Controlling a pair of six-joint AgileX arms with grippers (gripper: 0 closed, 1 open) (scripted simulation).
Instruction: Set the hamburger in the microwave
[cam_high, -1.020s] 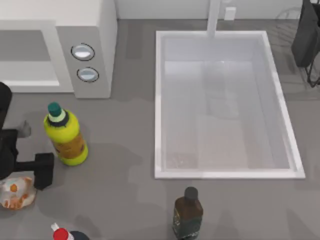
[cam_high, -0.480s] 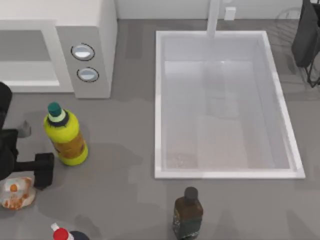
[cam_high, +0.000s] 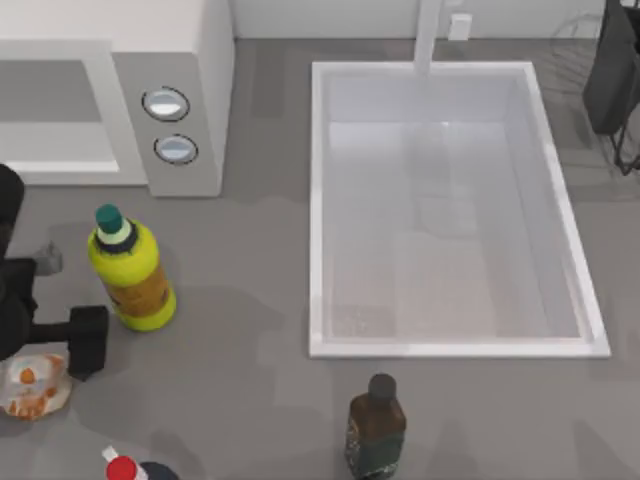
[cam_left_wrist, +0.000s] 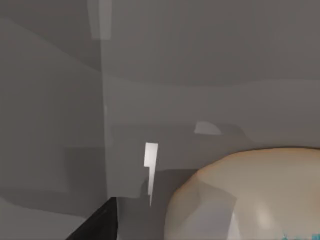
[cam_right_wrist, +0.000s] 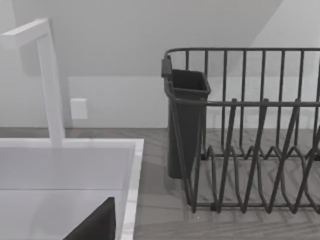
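Hamburger (cam_high: 33, 386) before microwave (cam_high: 120, 95), leftward

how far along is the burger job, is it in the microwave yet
Not yet. The hamburger lies on the table at the top view's lower left edge, well short of the microwave. In hand: the left gripper is beside it, one finger right next to the bun, but no grasp shows. The right arm is parked at the far right. Left: grasp, lift, carry it into the microwave.

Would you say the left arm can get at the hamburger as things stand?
Probably yes: the left gripper is already beside the hamburger at the table's left edge, and the yellow bottle stands off to one side, not between them.
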